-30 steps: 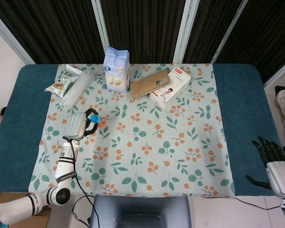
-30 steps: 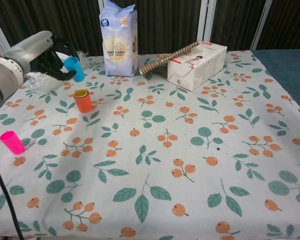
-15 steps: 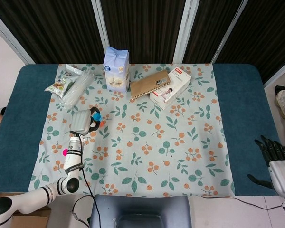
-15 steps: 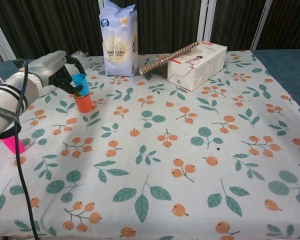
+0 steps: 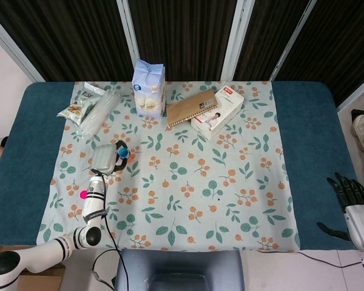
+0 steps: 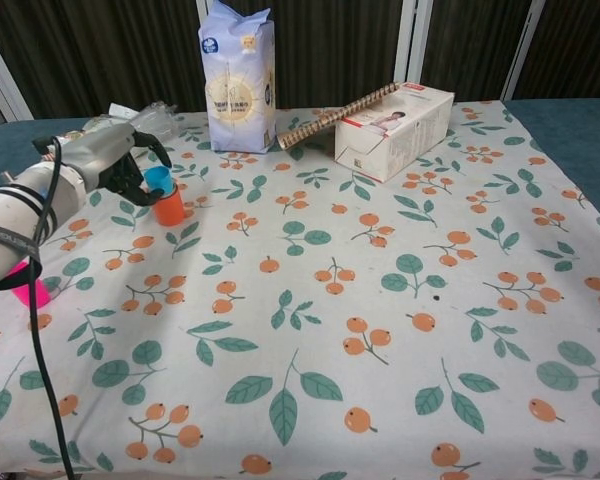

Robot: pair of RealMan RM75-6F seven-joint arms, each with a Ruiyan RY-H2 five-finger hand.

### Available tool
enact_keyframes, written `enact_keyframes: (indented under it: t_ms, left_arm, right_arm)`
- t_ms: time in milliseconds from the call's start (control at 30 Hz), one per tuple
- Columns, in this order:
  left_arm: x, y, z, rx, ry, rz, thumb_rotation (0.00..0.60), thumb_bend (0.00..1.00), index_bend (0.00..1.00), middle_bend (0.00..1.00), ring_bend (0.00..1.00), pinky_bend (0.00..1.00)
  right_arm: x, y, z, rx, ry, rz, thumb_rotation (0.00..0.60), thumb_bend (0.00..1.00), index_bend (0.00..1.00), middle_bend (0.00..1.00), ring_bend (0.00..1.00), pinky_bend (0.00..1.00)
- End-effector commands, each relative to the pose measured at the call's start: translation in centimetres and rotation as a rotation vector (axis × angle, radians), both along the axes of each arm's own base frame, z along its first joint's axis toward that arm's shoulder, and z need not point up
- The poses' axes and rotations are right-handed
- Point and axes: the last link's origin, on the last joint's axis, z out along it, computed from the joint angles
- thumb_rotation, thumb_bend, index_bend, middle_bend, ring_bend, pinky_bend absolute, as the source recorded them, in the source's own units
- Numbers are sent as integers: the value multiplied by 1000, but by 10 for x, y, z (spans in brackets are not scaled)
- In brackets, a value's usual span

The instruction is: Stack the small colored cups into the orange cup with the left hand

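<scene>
In the chest view the orange cup (image 6: pixel 168 209) stands upright on the floral cloth at the left. A blue cup (image 6: pixel 159 180) sits in its mouth, over a yellow cup hidden inside. My left hand (image 6: pixel 113 164) holds the blue cup from the left, fingers curled round its rim. In the head view the left hand (image 5: pixel 104 159) covers most of the orange cup and only a sliver of it shows beside the blue cup (image 5: pixel 123 152). A pink cup (image 6: pixel 30 288) stands nearer me, partly behind my forearm, and appears as the pink cup (image 5: pixel 83 194) from above. My right hand (image 5: pixel 352 195) hangs off the table's right edge, fingers spread, empty.
A white-and-blue bag (image 6: pixel 238 75) stands at the back. To its right a spiral notebook (image 6: pixel 332 116) leans on a white box (image 6: pixel 398 128). Snack packets (image 5: pixel 77 108) and a clear plastic bag (image 5: pixel 100 112) lie at the back left.
My left hand carried the blue cup down from beside the orange cup. The blue cup now sits lower, inside the orange cup. The right hand barely moved.
</scene>
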Motion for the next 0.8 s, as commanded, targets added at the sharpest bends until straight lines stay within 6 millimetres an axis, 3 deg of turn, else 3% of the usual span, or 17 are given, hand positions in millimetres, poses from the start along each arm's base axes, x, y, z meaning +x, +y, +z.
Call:
enact_keyframes:
  t_ms: [33, 267, 467, 633, 800]
  left_arm:
    - [-2, -6, 7, -15, -2, -9, 600, 379, 0, 1000, 1000, 1000]
    - [-3, -52, 47, -20, -54, -74, 600, 367, 33, 1000, 1000, 1000]
    - [-39, -112, 87, -29, -17, -61, 600, 366, 133, 1000, 1000, 1000]
    - [-75, -142, 90, -57, 0, 18, 600, 367, 183, 1000, 1000, 1000]
    - [-89, -150, 84, -70, 15, 46, 600, 365, 201, 1000, 1000, 1000]
  right_arm:
    - [0, -1, -1, 4, 3, 0, 600, 125, 0, 0, 0, 0]
    - [1, -1, -5, 22, 12, 2, 600, 125, 0, 0, 0, 0]
    - [3, 0, -6, 21, 9, 11, 600, 125, 0, 0, 0, 0]
    - [5, 1, -11, 43, 13, 21, 600, 125, 0, 0, 0, 0]
    - [6, 1, -12, 45, 14, 24, 600, 125, 0, 0, 0, 0]
